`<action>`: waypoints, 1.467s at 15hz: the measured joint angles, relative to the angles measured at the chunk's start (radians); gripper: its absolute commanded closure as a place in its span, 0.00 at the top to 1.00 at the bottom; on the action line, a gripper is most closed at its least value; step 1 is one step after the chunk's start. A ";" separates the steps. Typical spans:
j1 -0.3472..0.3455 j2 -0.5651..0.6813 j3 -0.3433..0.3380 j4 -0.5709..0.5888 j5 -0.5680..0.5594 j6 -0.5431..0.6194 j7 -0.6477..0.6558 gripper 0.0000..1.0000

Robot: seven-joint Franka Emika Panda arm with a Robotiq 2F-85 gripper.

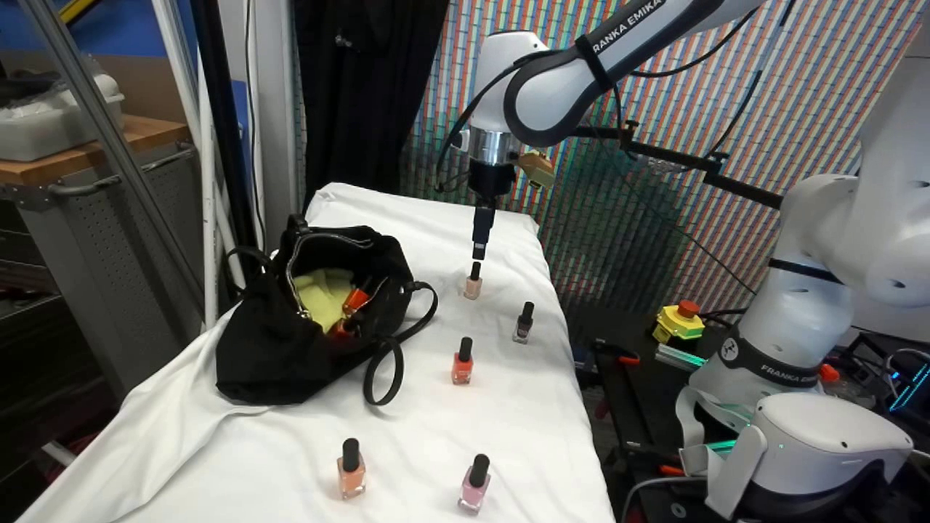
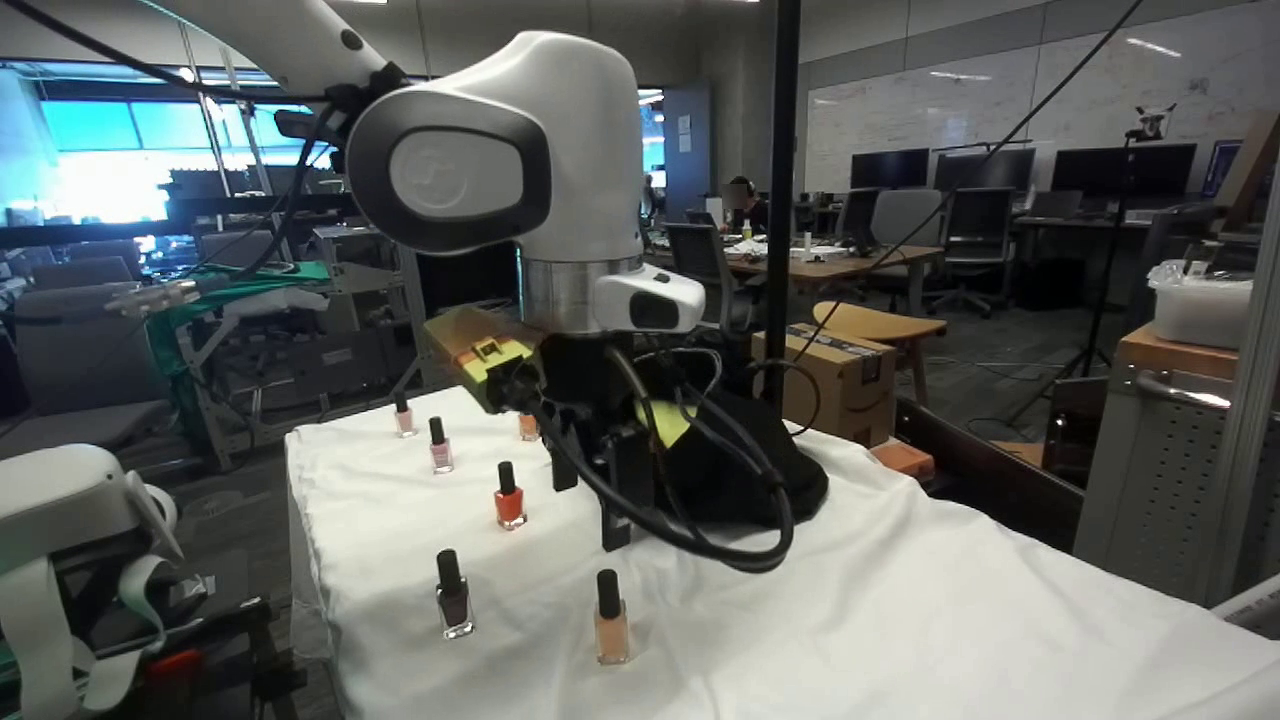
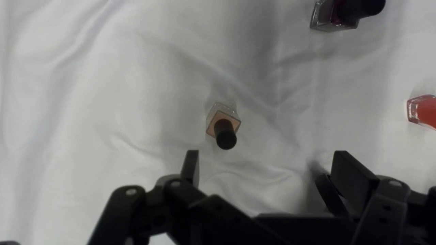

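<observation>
White-draped desk (image 1: 414,436), black bag (image 1: 272,356), nothing gripped yet

Red-orange items (image 1: 354,300) already lie inside the bag; beside it, the pincer (image 3: 267,156) hangs wide open and empty. Several bottles (image 1: 462,367) stand outside the bag, among them the beige bottle (image 3: 223,125), nearest the pincer: upright, square-bodied, clear-walled, peachy inside, with a tall round black cap (image 3: 226,139).

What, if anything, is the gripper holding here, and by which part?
Nothing: the gripper is open; in the wrist view the beige bottle stands on the white cloth, clear of the jaws.
</observation>
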 measured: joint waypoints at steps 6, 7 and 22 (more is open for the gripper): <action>0.000 0.066 0.000 -0.031 0.035 0.083 0.019 1.00; -0.001 0.077 0.000 -0.031 0.038 0.092 0.022 1.00; -0.048 0.225 0.011 -0.044 0.077 0.294 0.057 1.00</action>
